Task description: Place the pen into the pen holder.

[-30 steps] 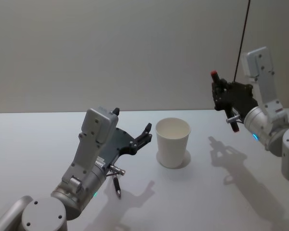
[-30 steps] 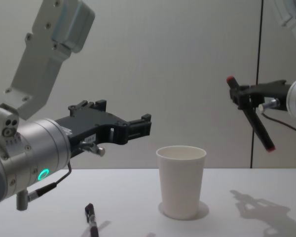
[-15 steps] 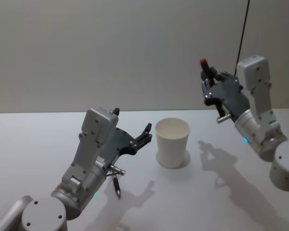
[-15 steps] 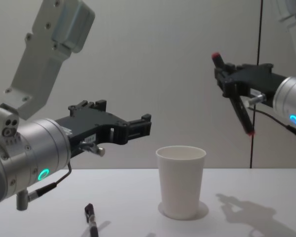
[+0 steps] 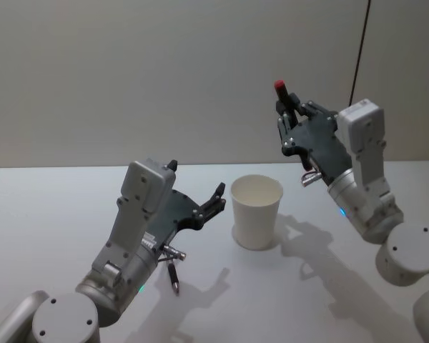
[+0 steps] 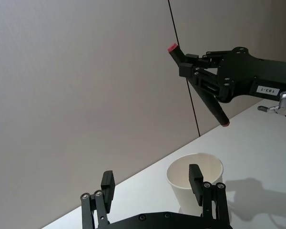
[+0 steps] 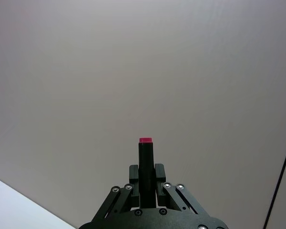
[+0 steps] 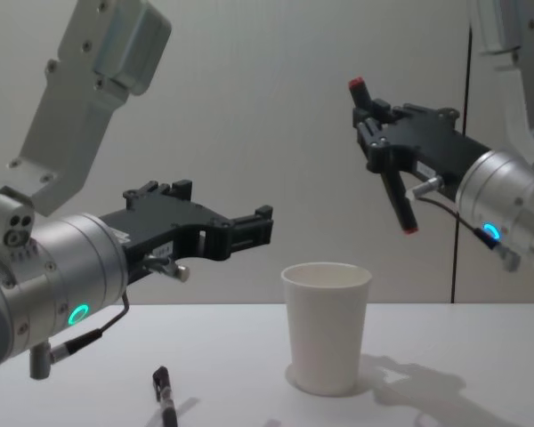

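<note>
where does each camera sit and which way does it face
Head view: up high, looking down at the pen holder; shows left gripper beside it, right gripper raised.
Chest view: lower, looking level across the table; shows both grippers side-on.
Left wrist view: on the left wrist, facing past its open fingers toward the pen holder.
Right wrist view: on the right wrist, facing the wall along the pen gripped between its fingers.
Shared: head and chest views both show the pen holder and pen.
</note>
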Controlling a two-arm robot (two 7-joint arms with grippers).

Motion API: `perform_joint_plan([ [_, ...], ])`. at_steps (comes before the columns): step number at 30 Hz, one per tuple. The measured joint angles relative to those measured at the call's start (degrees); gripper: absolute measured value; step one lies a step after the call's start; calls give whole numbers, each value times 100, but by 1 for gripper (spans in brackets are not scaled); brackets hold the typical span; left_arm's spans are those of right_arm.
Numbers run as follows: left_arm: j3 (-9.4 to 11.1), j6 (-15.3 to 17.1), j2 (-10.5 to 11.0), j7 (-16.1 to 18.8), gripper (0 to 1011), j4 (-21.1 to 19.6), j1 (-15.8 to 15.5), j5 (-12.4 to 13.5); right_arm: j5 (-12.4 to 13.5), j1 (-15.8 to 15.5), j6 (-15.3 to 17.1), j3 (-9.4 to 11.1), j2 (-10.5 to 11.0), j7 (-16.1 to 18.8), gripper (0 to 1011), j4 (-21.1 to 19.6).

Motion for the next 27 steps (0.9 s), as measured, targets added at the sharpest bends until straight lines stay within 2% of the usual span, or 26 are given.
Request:
perform_joint_plan([
  [9, 0, 0, 0, 0, 1003, 0, 0, 0, 232, 126, -522, -70, -120, 96, 182, 444],
  [14, 0, 0, 0, 0, 1003, 0, 0, 0, 523, 183, -767, -99, -186, 254, 182, 674],
  [27, 0, 0, 0, 0, 1002, 0, 0, 0, 1331, 313, -1097, -145, -321, 830, 182, 1164],
])
